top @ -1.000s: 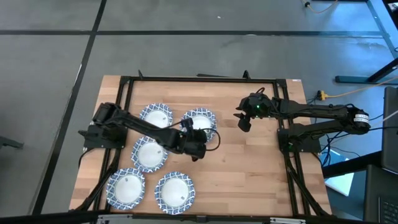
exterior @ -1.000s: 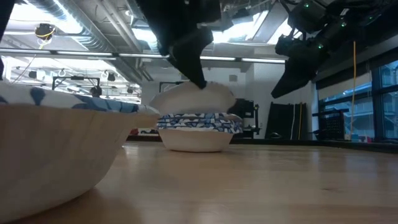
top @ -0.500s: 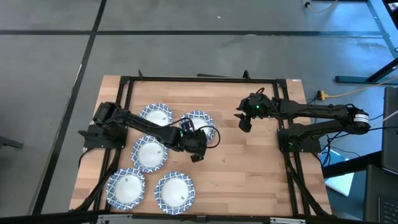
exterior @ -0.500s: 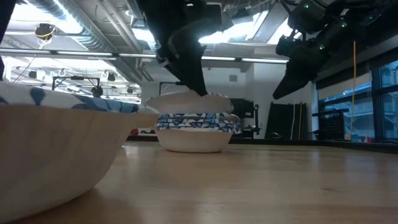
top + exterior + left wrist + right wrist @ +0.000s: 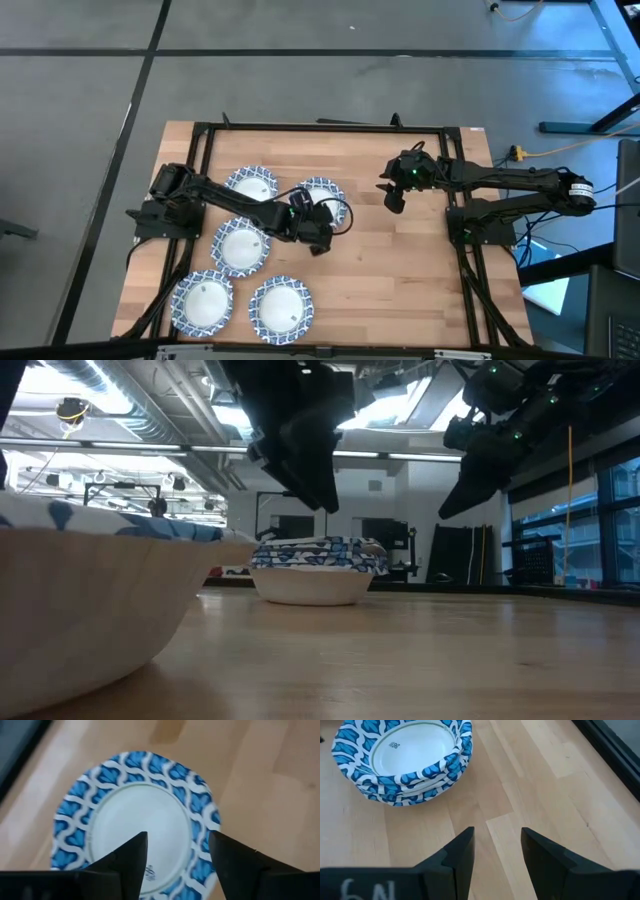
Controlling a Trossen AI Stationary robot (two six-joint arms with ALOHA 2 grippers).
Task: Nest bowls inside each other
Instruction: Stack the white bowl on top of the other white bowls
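left gripper [image 5: 322, 232]: hangs right over the nested stack, fingers spread with nothing between them; in the left wrist view the white inside of the top bowl shows through the gap
nested stack [image 5: 321, 197]: directly under and just ahead of the left gripper, seated level on the wooden table [image 5: 400, 280]; the right wrist view shows at least three patterned rims one inside another
stack, low view [image 5: 318, 568]: the rim bands sit flush and the left gripper's dark fingers hang clear above them, not touching
nearest loose bowl [image 5: 240, 246]: just behind the left gripper, back along its own arm and on its outer side; a round thing, so no long axis to line up with, any rim point will serve
second loose bowl [image 5: 250, 186]: beside the stack, on the far side of the left arm from the nearest loose bowl, also within easy reach
front pair [image 5: 281, 308]: two more bowls, this one and another [image 5: 203, 302], well back from the gripper toward the table's near edge
right gripper [image 5: 393, 196]: waits in the air beyond the stack, fingers parted and empty, the stack ahead of it and apart
nearer arm: the left, by my reading; every loose bowl lies on its side of the stack
judged next move: draw the left gripper back to the nearest loose bowl, pinch its rim
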